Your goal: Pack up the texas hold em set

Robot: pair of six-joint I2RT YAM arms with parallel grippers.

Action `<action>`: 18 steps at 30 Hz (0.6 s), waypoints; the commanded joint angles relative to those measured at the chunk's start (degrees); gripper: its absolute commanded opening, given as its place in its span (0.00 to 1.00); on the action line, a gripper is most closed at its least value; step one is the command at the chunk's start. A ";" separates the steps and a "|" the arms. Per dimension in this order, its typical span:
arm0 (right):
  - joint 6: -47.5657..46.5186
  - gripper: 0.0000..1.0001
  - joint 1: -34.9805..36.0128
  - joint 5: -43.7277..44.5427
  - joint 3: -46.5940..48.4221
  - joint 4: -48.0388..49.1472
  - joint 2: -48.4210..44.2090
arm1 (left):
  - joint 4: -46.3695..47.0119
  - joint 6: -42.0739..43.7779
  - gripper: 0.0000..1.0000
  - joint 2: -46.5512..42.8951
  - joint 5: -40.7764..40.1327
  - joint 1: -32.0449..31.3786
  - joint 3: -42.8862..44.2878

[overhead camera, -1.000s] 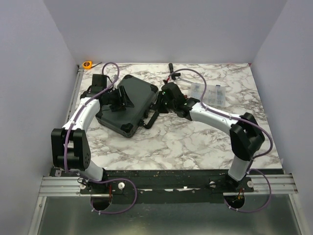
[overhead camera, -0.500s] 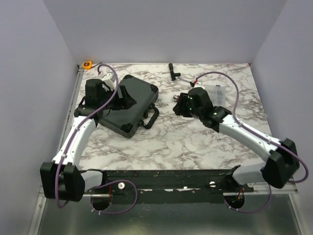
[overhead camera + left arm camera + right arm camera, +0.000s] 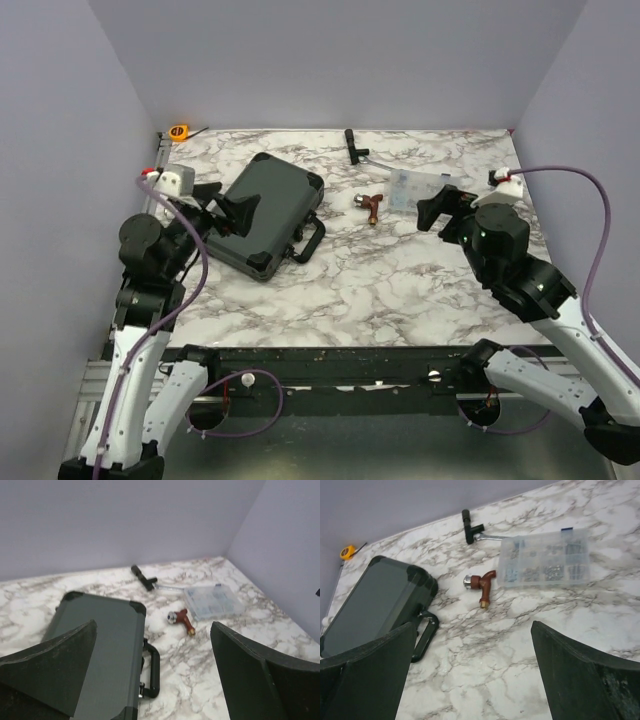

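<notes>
Two claws: left gripper and right gripper both spread wide, nothing between the fingers
Set: black case shut, lying flat on the marble table, at 10 o'clock from the table's middle, touched by neither claw
Grip bar: handle on the case edge facing 4 o'clock
Left side: left gripper hangs at 9 o'clock of the case, over its near corner in the top view
Right side: right gripper at 3 o'clock, well apart from the case
Nearby: brown tap and clear parts box at 1 o'clock; black-handled tool at 12; orange tape measure at 11, by the wall

Briefcase contents unseen beneath its shut lid; clear box parts too small for identification
</notes>
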 commanded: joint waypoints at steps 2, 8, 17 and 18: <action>-4.36 1.00 -0.11 9.57 2.83 -2.93 -3.31 | 0.73 1.08 0.98 -7.88 -10.17 -0.19 3.84; -8.06 1.00 -0.06 6.39 5.04 -1.26 -4.86 | 0.52 -0.02 0.99 -11.32 -14.64 -0.19 3.64; -8.92 1.00 -0.05 5.08 1.36 2.19 -6.90 | -1.50 -0.59 0.99 -11.50 -14.32 -0.19 3.26; -9.08 1.00 -0.09 4.29 1.49 2.19 -6.71 | -1.25 -0.64 0.99 -11.55 -14.32 -0.19 3.01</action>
